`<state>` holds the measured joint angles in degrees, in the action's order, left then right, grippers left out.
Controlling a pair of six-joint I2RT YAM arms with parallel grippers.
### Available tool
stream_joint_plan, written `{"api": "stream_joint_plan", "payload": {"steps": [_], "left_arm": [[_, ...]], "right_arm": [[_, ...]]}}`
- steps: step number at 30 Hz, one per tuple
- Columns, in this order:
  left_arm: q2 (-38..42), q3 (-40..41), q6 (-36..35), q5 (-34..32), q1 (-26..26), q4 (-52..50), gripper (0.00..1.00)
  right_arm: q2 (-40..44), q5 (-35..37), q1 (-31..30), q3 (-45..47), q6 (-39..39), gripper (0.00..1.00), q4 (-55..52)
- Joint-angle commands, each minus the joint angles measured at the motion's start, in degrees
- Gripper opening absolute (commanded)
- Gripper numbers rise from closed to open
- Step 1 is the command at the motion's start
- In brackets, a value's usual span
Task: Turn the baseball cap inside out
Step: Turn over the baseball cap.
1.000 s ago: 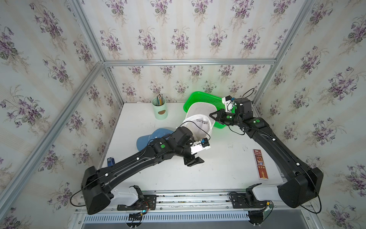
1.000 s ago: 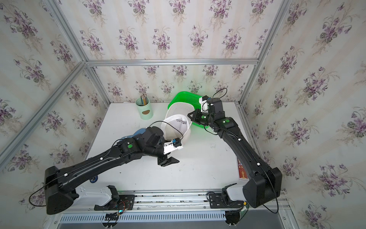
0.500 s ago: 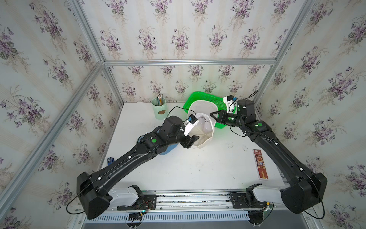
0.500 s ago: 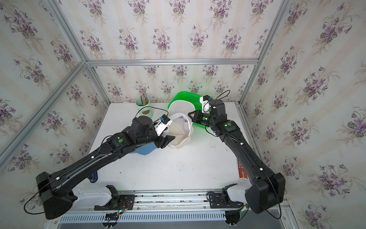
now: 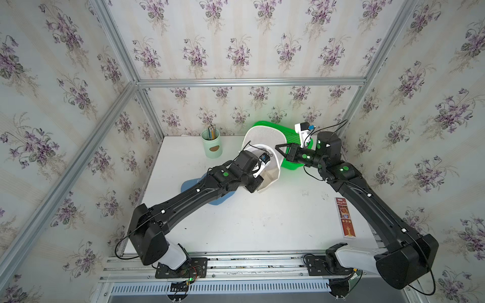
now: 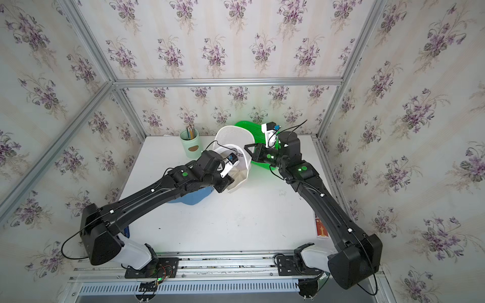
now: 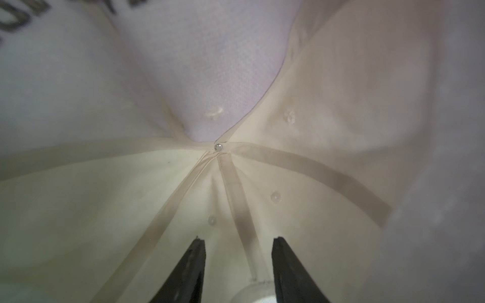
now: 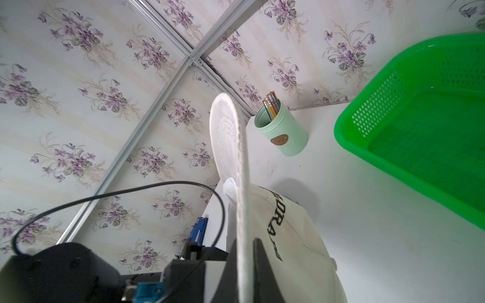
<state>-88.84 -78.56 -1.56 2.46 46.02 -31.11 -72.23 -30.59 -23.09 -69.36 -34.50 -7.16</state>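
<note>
Cream-white baseball cap (image 5: pixel 271 177), just above centre in both top views.
Its brim (image 5: pixel 263 136) stands upright, seen edge-on in the right wrist view. Black lettering (image 8: pixel 273 228) crosses the front panel. Inside the crown, pale seam tapes (image 7: pixel 309 170) meet at a small rivet (image 7: pixel 218 147).

Two black jointed arms, left arm (image 5: pixel 199 194), right arm (image 5: pixel 367 199). Green lights (image 5: pixel 225 173) glow on links. White studs (image 5: pixel 198 190) along sides. White base housings (image 5: pixel 173 255), white wrist camera (image 5: pixel 301 129) with blue plug. Thin black cables (image 8: pixel 168 183) loop.
</note>
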Motion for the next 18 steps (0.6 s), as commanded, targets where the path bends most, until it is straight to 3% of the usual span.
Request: {"api": "stream_joint_plan", "payload": {"steps": [1,8,14,18], "left_arm": [[-1.7,-0.6,1.0,-4.2,0.0,1.5,0.42],[-5.5,-3.1,10.7,-14.6,0.0,0.3,0.45],[1.1,-1.9,12.0,-8.3,0.0,2.4,0.63],[6.1,-1.9,12.3,-3.9,0.0,4.2,0.67]], "right_arm": [[0.5,-4.9,-0.2,1.5,-7.5,0.00,9.7],[2.6,-4.4,-0.1,4.4,-13.2,0.00,12.8],[1.7,3.1,-0.1,-0.5,-5.9,0.00,2.3],[0.9,4.6,-0.1,-0.1,-5.1,0.00,2.5]]}}
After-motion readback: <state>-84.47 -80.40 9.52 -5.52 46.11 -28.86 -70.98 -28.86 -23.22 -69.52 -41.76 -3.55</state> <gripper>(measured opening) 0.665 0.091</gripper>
